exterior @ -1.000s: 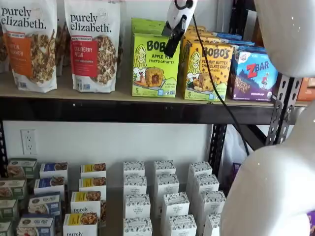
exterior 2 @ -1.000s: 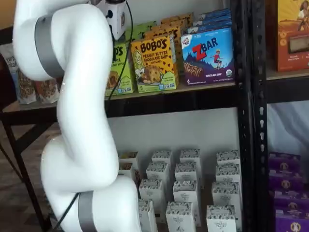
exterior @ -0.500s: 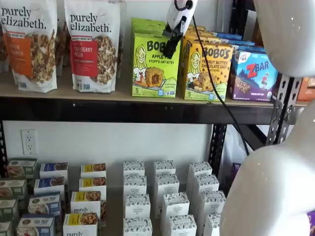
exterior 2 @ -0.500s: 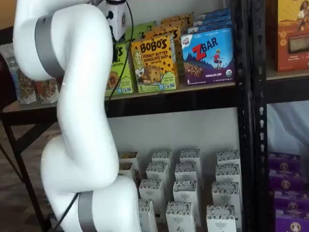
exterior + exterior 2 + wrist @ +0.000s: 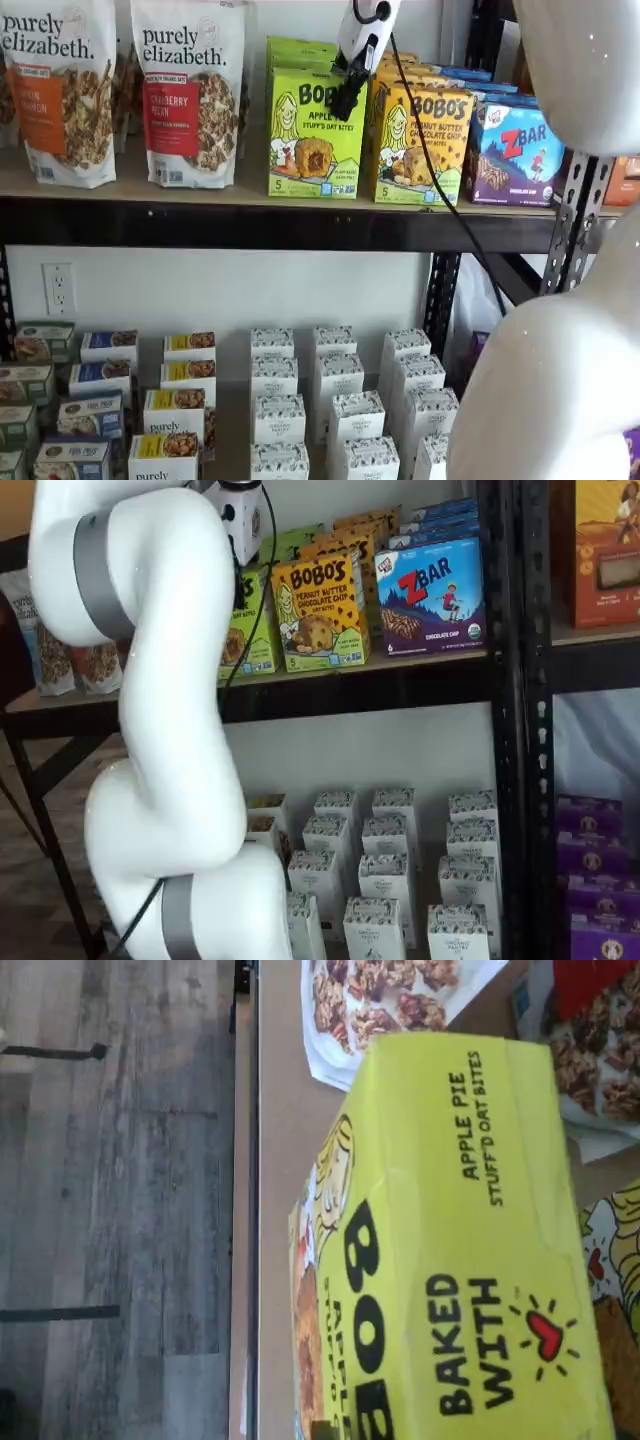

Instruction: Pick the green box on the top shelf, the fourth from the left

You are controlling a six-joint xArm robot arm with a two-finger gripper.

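Your gripper [image 5: 349, 92] hangs at the green box's [image 5: 315, 132] upper right corner; jaw state cannot be told. The box stands at the top shelf's [image 5: 200, 192] front edge. Grey plank floor [image 5: 120, 1200] below.

On the top shelf [image 5: 130, 190] you've got 2 purely elizabeth bags [image 5: 190, 90] in full view, 1 green box [image 5: 315, 135] at the front w/ more green behind it, 1 yellow-orange Bobo's box [image 5: 420, 145] up front, and 1 blue ZBar box [image 5: 518, 152] up front. You see 1 gripper [image 5: 348, 100].
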